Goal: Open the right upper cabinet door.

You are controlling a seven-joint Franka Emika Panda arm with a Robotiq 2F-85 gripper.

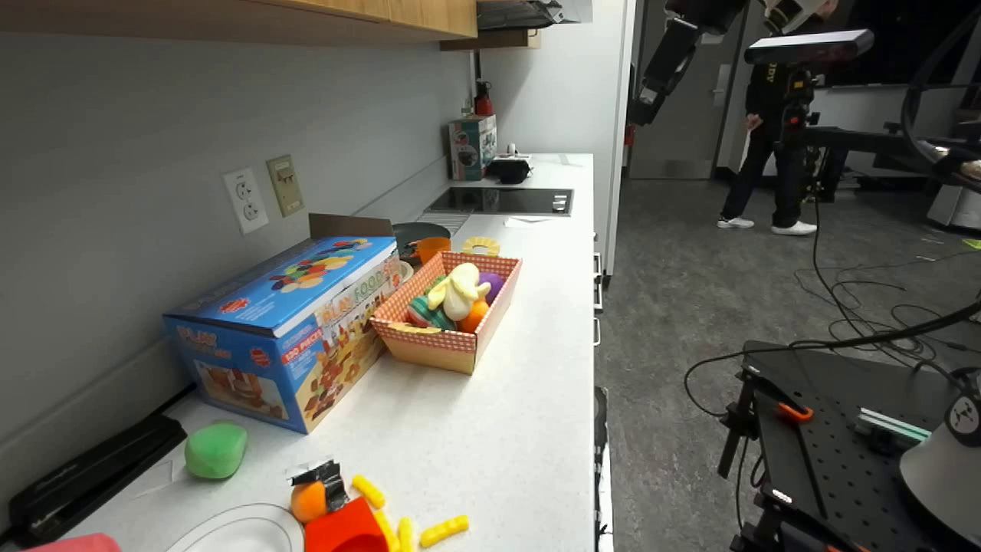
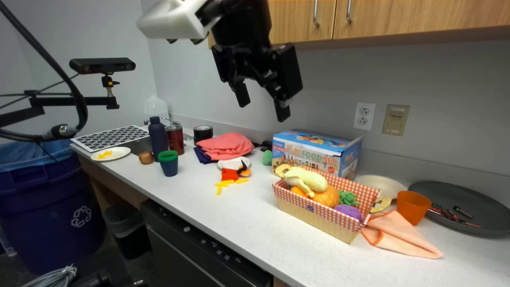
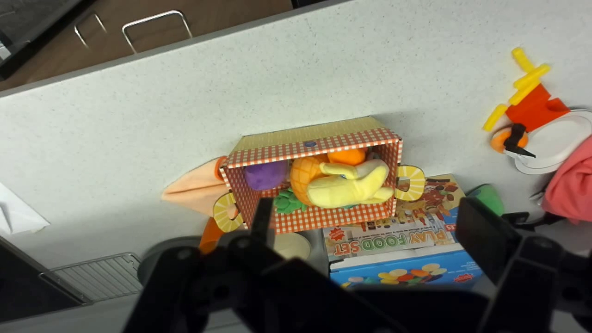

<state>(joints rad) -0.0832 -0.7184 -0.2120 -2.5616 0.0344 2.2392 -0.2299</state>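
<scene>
The right upper cabinet door [image 2: 422, 18] is a flat light-brown wooden panel, shut, cut off by the frame's top and right edges. A metal bar handle [image 2: 349, 11] stands near its left edge, beside the left door [image 2: 299, 24] with its own handle. The cabinet's lower part also shows in an exterior view [image 1: 429, 14], without handles in sight. The wrist view does not show the door. My gripper [image 2: 263, 105] is open and empty, pointing down in the air, left of and lower than the door handle in the picture. Its spread fingers show in the wrist view [image 3: 373, 229].
A red-checked basket [image 2: 318, 219] of toy fruit and a blue play food box [image 2: 318, 139] stand on the white counter [image 2: 255, 223]. An orange cup [image 2: 412, 207] and dark plate [image 2: 474, 199] lie right. A camera on an arm [image 2: 102, 65] hangs left.
</scene>
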